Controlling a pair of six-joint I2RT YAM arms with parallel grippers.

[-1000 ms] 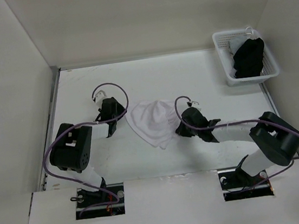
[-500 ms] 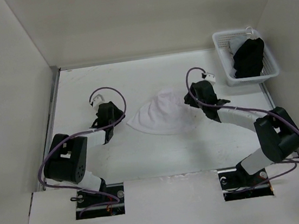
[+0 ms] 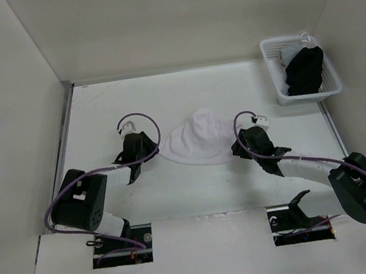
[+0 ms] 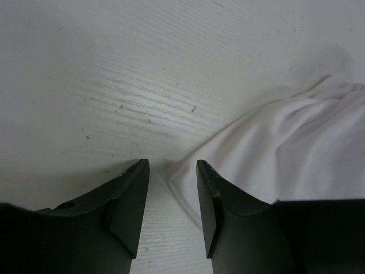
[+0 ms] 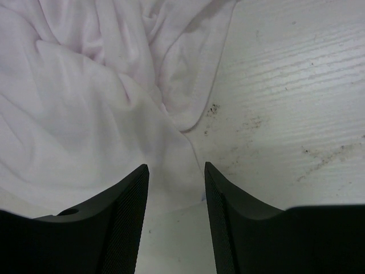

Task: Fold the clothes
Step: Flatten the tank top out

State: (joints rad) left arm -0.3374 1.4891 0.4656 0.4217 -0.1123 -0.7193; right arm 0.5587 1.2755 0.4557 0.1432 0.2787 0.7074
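The clothes (image 3: 200,138) are one white, wrinkled garment lying in a flat fan shape at the middle of the table. My left gripper (image 3: 150,151) is at its left corner. In the left wrist view that gripper (image 4: 171,165) is open, and the pointed corner of the clothes (image 4: 285,142) reaches in between its fingertips, flat on the table. My right gripper (image 3: 238,149) is at the garment's near right edge. In the right wrist view it (image 5: 175,168) is open too, with a hemmed corner of the clothes (image 5: 85,114) lying between its fingers, not pinched.
A white basket (image 3: 272,72) stands at the back right, holding a black garment (image 3: 305,68) and a pale cloth. White walls close in the table (image 3: 231,91) on the left, back and right. The table top by the right gripper is stained (image 5: 251,123).
My right gripper was shut on the garment, carried its edge toward the back right, let go and drew back to the near right edge. The garment spread flatter. My left gripper edged toward the left corner.
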